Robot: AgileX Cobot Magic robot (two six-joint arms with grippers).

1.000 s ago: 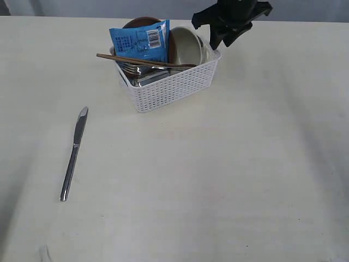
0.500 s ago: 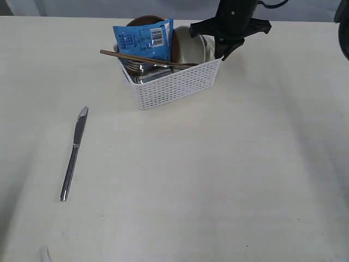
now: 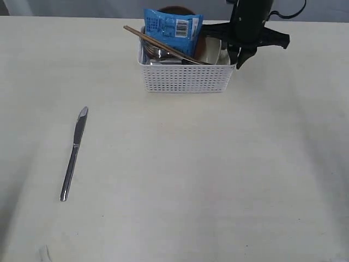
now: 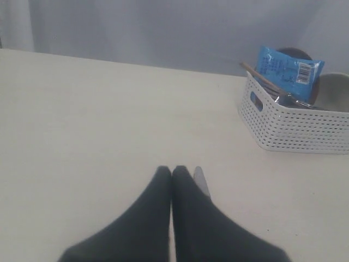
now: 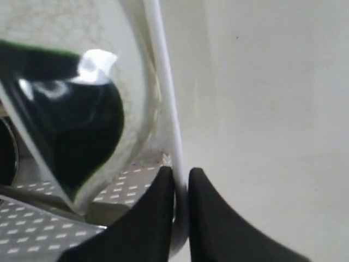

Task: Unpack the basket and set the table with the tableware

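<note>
Right tool (image 5: 181,177) set narrow, pinching the thin white wall of the basket (image 3: 185,79) at its 3 o'clock end, one finger inside and one outside. Left tool (image 4: 172,170) has fingers pressed together with nothing between them, raised well above bare tabletop (image 3: 218,180), not touching the surface.

Tabletop is pale cream and fills the exterior view. Basket is white with perforated walls and sits on it at 12 o'clock, close to the far edge. Inside the basket:
- Brown plate (image 3: 175,9) stands at 12 o'clock, mostly hidden.
- Blue snack packet (image 3: 173,24) stands upright in front of the plate.
- Pale bowl (image 3: 212,50) sits at the 3 o'clock side, just beside right tool.
- Chopsticks (image 3: 163,45) slant across from the 10 o'clock rim toward 4 o'clock.
- Steel pieces (image 3: 158,53) glint under the chopsticks; can't tell which items.

Knife (image 3: 73,154) lies flat on the tabletop at 8 o'clock, well apart from the basket, blade tip toward 12. In the left wrist view that tip shows just beside left tool.
</note>
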